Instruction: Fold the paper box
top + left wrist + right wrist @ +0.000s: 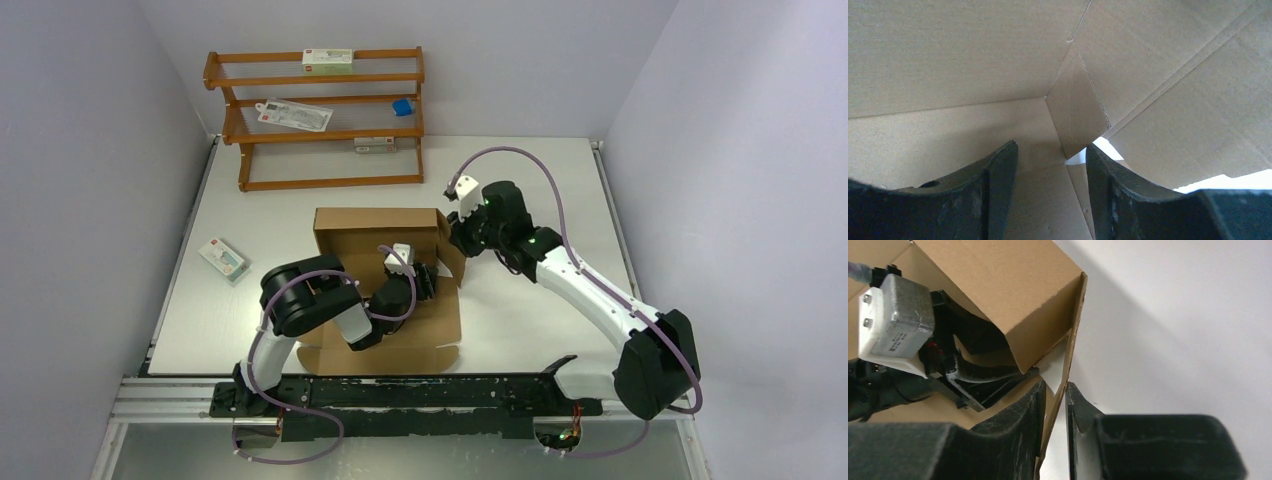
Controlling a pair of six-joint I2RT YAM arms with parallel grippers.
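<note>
The right pincer [1054, 392] is clamped on the box's right side flap. Its fingers [1023, 410] sit close together, with the thin cardboard edge running up between them. That flap stands tilted outward at the right end of the box [372, 232], and a bright gap shows between it and the corner of the wall beside it.

The left pincer [1050, 150] is spread wide and holds nothing. It reaches inside the box toward a corner where two walls meet the floor, and a small tab is folded across that corner. From above, the left arm lies over the box floor with its pincer near the right side.

The box sits mid-table [530, 190]. Its rear wall is upright and its near panel lies flat toward the arm bases. A white carton [223, 257] lies on the table well to the left of the box. A wooden rack [320, 182] stands at the far left by the back wall, with more cartons on its shelves.
</note>
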